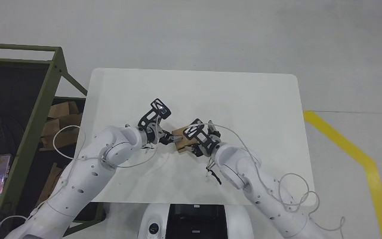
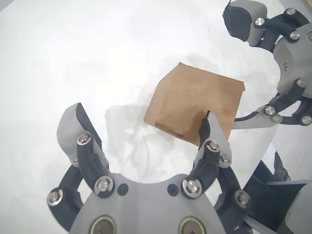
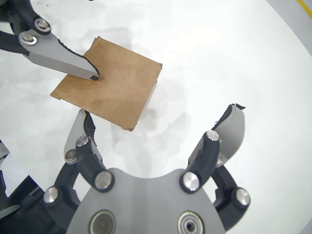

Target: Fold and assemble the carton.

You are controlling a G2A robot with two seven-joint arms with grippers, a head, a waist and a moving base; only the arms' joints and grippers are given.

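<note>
Nearest, tabletop front: white and matt, with rounded corners; the tabletop [image 1: 256, 101] [image 2: 73, 37] [image 3: 219, 49] carries soft grey shadows around the arms.
Right end effector: the right end effector [image 1: 199, 137] [image 3: 158, 115] is over the middle of the tabletop on the robot's side of the carton, its fingers spread wide. One finger [image 3: 84, 120] is right at the carton's near edge. The other stands well apart over bare white surface.
Carton: brown cardboard, partly folded, with one broad panel facing up. The carton [image 1: 181, 132] [image 2: 199, 93] [image 3: 117, 86] lies near the middle of the tabletop, between the two end effectors. Neither one grips it.
Left end effector: the left end effector [image 1: 162, 124] [image 2: 143, 113] is just beside the carton, fingers spread wide. One fingertip [image 3: 93, 74] presses down on the carton's top panel, and the other finger hangs over bare tabletop.
Tabletop far half: plain white, reaching to a straight far edge.
Floor: smooth pale grey on every side of the tabletop; the floor [image 1: 179, 36] is even in tone.
Green frame: an olive-green frame [image 1: 58, 66] of metal bars stands on the floor just beside the tabletop's left edge, dark inside.
Cardboard pieces: brown cardboard pieces [image 1: 59, 119] are heaped inside the green frame, near the tabletop's left edge.
Yellow line: a yellow line [image 1: 340, 140] runs aslant across the floor beyond the tabletop's right edge.
</note>
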